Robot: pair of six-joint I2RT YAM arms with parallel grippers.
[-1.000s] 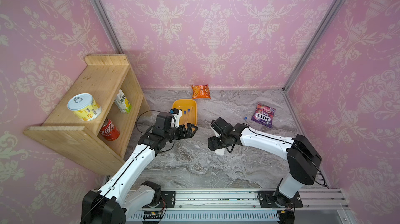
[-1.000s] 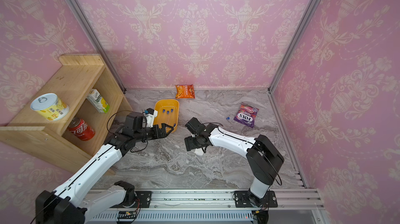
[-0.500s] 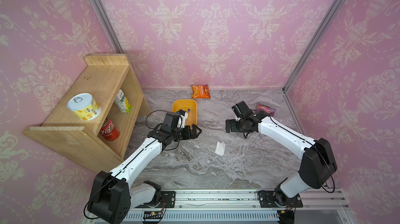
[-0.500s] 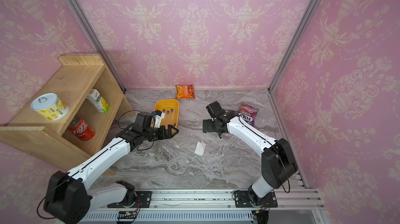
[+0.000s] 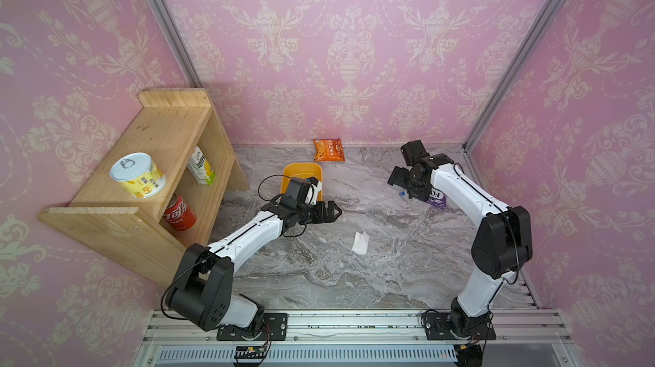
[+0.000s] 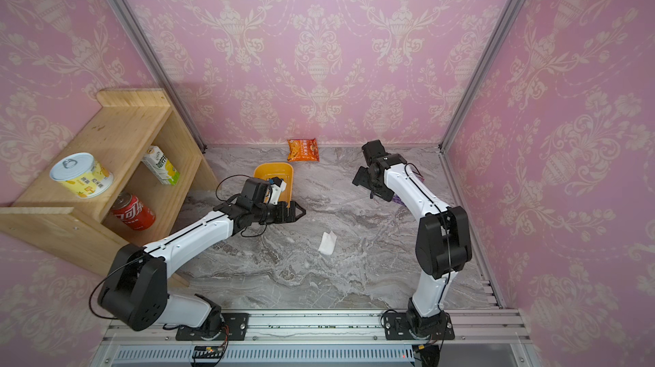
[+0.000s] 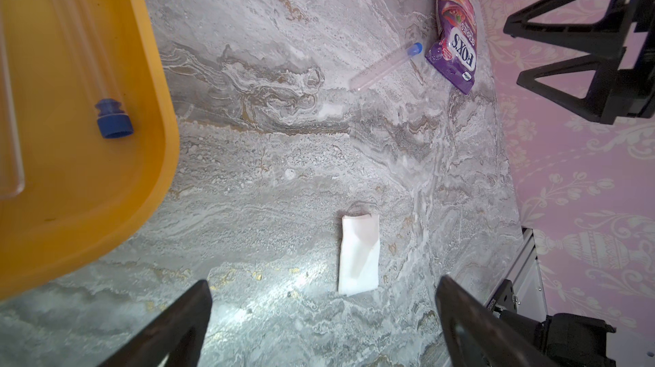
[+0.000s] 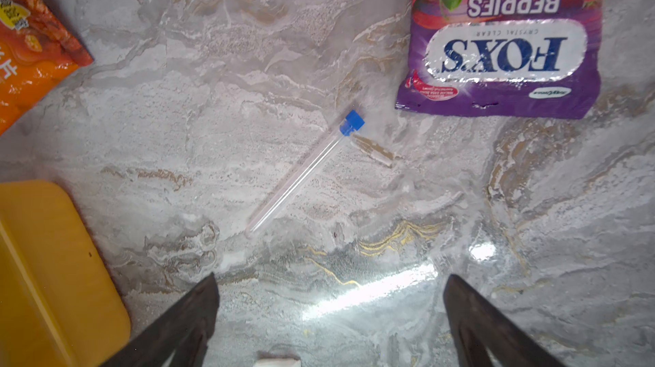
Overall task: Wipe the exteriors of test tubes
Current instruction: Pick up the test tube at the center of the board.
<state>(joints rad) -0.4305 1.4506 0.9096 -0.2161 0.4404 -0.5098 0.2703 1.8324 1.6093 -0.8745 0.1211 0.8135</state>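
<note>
I count three test tubes. One tube lies on the counter near two o'clock. Two sit in the one yellow tray near eleven o'clock: a capped tube and a second tube. My arm may hide more.

There is one white wipe. There are two snack bags, an orange bag and a purple bag.

One wooden shelf holds two cans, a yellow can and a red can, plus one carton.

I have two hands, a left hand and a right hand.
</note>
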